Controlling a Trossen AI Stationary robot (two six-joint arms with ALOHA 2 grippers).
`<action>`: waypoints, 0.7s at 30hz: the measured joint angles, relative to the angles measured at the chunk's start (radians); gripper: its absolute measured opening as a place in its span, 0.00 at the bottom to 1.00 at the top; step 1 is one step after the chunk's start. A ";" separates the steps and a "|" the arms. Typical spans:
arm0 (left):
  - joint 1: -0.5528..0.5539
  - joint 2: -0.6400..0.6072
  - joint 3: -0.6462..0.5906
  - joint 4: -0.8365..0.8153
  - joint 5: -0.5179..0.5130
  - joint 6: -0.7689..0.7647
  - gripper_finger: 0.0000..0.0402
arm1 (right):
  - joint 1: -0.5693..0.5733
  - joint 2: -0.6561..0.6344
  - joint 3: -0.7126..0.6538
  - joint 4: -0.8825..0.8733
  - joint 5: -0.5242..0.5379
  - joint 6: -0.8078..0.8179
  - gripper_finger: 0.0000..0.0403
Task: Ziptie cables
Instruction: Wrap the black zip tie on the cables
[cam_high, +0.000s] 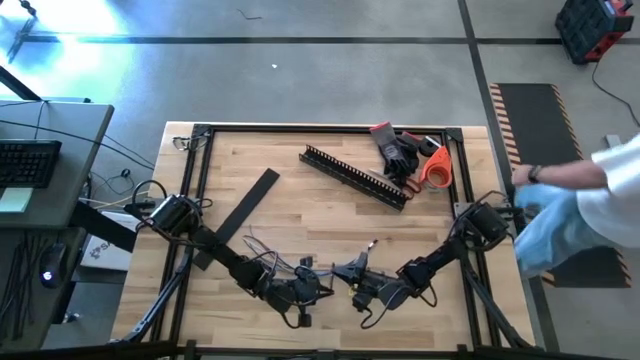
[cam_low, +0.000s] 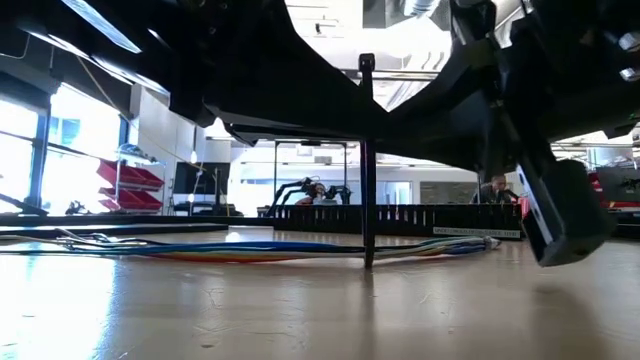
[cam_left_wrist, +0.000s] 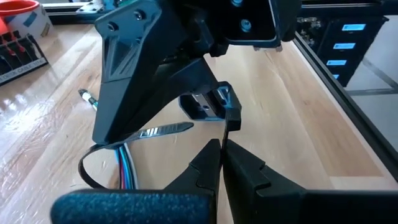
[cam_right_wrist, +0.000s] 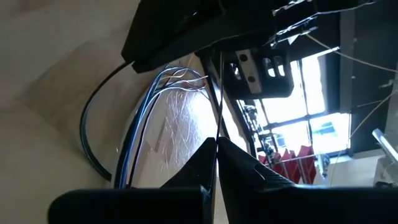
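Observation:
The cables (cam_high: 285, 262) lie flat on the wood near the table's near edge. They show as blue, white and reddish wires in the low view (cam_low: 250, 248) and the wrist views (cam_left_wrist: 126, 165) (cam_right_wrist: 140, 124). A thin black zip tie (cam_low: 367, 160) stands upright over them, its band looping round the bundle (cam_left_wrist: 87, 168). My left gripper (cam_high: 322, 288) (cam_left_wrist: 222, 149) and my right gripper (cam_high: 355, 274) (cam_right_wrist: 216, 146) meet over the bundle, each shut on the zip tie. My left gripper pinches the zip tie's thin band (cam_left_wrist: 224, 132) between its two fingertips, seen edge-on. The band runs on past the tips toward my right gripper's body. Which stretch of the tie this is cannot be told. My right gripper pinches the zip tie's thin band (cam_right_wrist: 217, 127) between its fingertips. The band runs straight on from the tips toward my left gripper above the wires. The loop (cam_right_wrist: 87, 140) curves round the cables on the table.
A rigid black comb-toothed channel (cam_high: 355, 178) lies at the table's far middle, and a flat black strip (cam_high: 250, 200) to its left. Dark gloves (cam_high: 398, 152) and an orange tape roll (cam_high: 436, 168) sit at the far right corner. A person's arm (cam_high: 570, 185) reaches in by the right edge.

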 joint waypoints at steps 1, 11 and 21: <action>0.000 0.000 0.000 0.000 0.001 0.000 0.00 | 0.002 0.000 0.000 0.000 0.000 0.000 0.00; 0.000 0.000 0.000 -0.002 0.022 -0.023 0.00 | 0.005 0.000 0.000 0.017 0.004 -0.074 0.00; 0.000 0.000 0.000 -0.003 0.030 -0.026 0.00 | 0.005 0.000 0.000 0.031 -0.014 -0.159 0.00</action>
